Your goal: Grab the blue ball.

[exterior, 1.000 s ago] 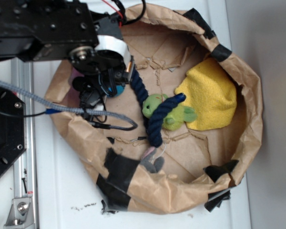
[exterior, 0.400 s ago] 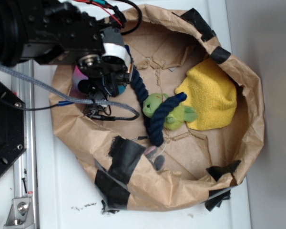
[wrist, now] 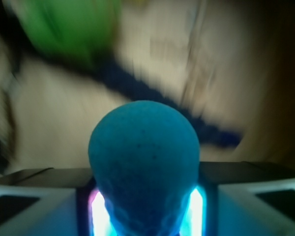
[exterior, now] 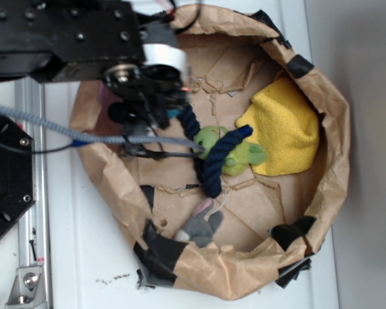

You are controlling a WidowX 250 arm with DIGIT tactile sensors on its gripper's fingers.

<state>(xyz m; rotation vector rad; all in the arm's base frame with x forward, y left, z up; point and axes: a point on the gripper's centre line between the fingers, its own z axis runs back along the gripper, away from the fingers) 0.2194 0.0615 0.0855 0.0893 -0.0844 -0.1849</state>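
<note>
At the left edge of the desk (exterior: 83, 257) a black mount plate (exterior: 6, 187) sits beside a metal rail (exterior: 32, 193) that runs toward the near-left corner. Above it, the black arm (exterior: 58, 32) reaches in from the far-left corner, lying roughly level and pointing right, its wrist turned down over the left inner wall of the brown paper bag bowl (exterior: 334, 129). A grey braided cable (exterior: 45, 129) and thin black wires trail from the wrist across the bowl's left rim.

The gripper (exterior: 164, 106) hangs just inside that left wall, close to the upper end of the dark navy rope (exterior: 209, 161). In the exterior view only a sliver of teal shows at its tip. The wrist view makes it plain: the blue ball (wrist: 143, 162) is pinched between the 2 fingers (wrist: 34, 201), which press against its lower sides with a coloured glow at each contact, and the ball fills the middle of that view. Behind it, blurred, lie the rope and a green shape.

Further right, near the middle of the bowl, the green plush toy (exterior: 228, 151) lies with the rope draped over it. Toward the near edge a small grey plush (exterior: 199, 225) rests against the inner wall beside black tape (exterior: 157, 248). On the right side, a yellow cloth (exterior: 286, 129) leans on the wall nearest the desk's right edge.
</note>
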